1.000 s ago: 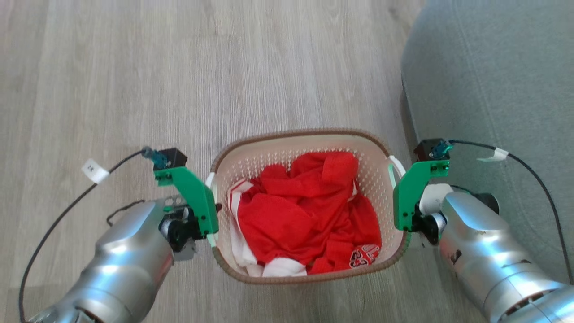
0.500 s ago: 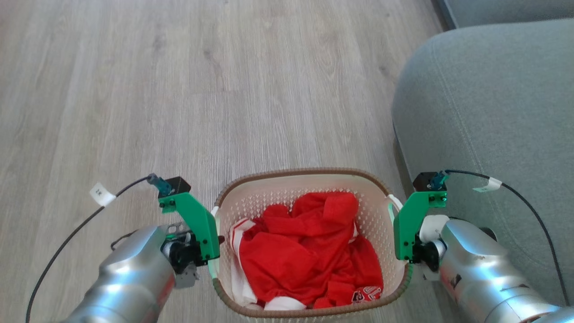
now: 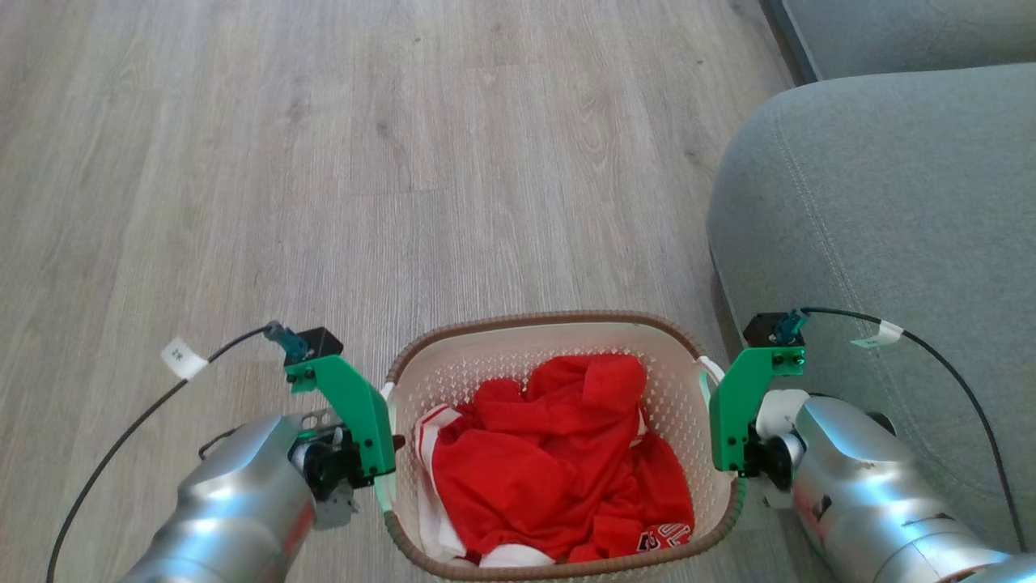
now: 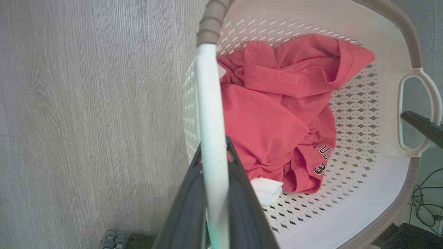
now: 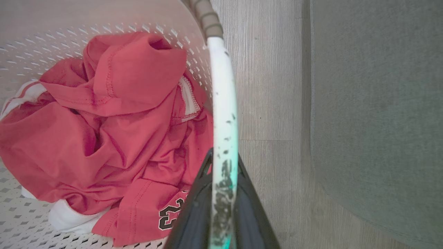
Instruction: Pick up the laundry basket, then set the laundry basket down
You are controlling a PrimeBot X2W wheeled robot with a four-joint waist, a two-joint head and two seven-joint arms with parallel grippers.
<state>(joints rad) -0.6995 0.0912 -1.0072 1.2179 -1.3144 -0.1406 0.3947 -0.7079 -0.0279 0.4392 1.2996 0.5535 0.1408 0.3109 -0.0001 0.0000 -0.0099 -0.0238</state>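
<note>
With the left pincer (image 4: pixel 214 149) clamped on the thin left handle (image 4: pixel 207 90) and the right pincer (image 5: pixel 224 156) on the right handle (image 5: pixel 223 103), the basket (image 3: pixel 558 318) seems to hang between them beside the sofa (image 3: pixel 890 202), so uneven arm motion could tilt it, slip a handle or spill the clothes (image 3: pixel 550 465).

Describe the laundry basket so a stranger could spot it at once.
Find the grey sofa on the wooden floor. Just beside its rounded arm is the laundry basket: cream, perforated, brown woven rim, white side handles. Nothing else here holds red clothes.
</note>
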